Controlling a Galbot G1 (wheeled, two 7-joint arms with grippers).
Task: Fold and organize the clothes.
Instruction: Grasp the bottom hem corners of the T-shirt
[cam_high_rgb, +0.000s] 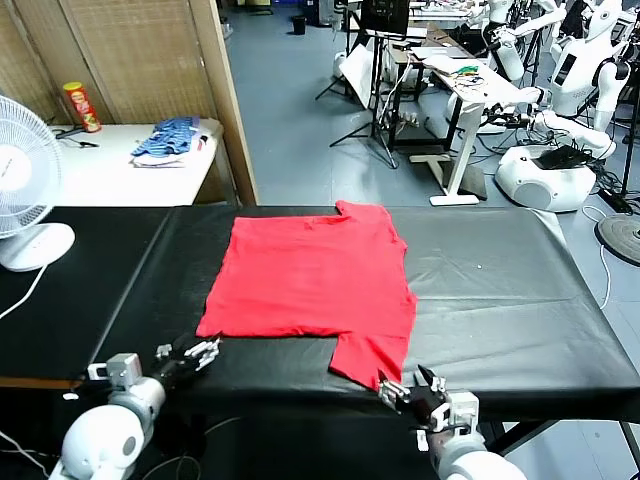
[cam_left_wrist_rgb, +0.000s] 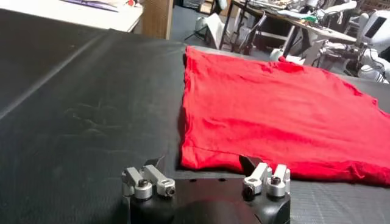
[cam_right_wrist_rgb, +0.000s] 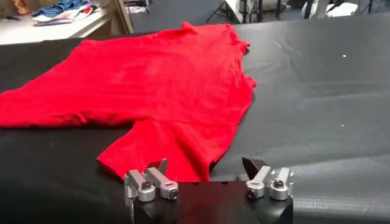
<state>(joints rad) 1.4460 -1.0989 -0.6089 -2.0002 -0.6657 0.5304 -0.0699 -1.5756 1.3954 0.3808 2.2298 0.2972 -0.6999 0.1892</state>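
Two grippers, left (cam_high_rgb: 205, 350) & right (cam_high_rgb: 408, 388), jaws open, at black table (cam_high_rgb: 500, 290) edge by red T-shirt (cam_high_rgb: 315, 275).

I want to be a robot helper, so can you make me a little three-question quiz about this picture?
1. True or false: the red T-shirt lies spread flat on the black table.
2. Which gripper is nearest the sleeve that points toward the robot? A) left gripper B) right gripper
3. Fill in: both grippers are ____ and hold nothing.

Key: 1 true; 2 B; 3 open.
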